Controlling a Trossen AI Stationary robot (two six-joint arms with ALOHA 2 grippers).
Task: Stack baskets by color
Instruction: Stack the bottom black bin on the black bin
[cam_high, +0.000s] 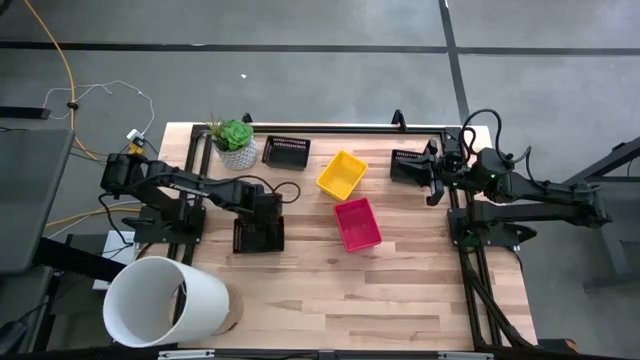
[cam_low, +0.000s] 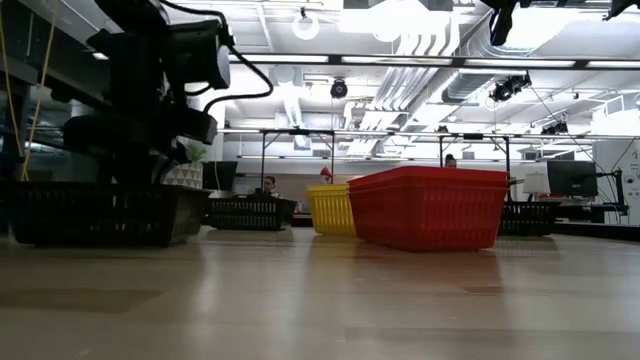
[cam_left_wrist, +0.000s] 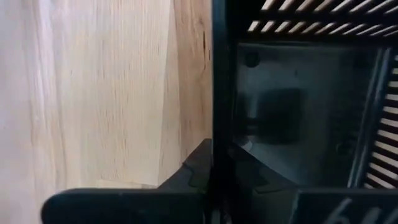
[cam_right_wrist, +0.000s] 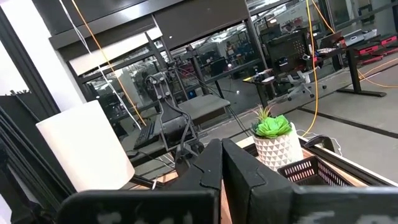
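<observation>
Left gripper (cam_high: 262, 222) jaws pinching black basket (cam_high: 257, 236) wall, potted plant (cam_high: 235, 142) behind, right gripper (cam_high: 434, 178) pressed together

A potted plant (cam_high: 235, 141) and, standing upright, a white cylinder (cam_high: 165, 301).

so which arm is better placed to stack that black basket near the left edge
Left. Its pincer is shut on the rim of the black basket, as the left wrist view shows, so it can carry it to another black one. The right pincer is shut and empty, raised at the table's far right.
</observation>
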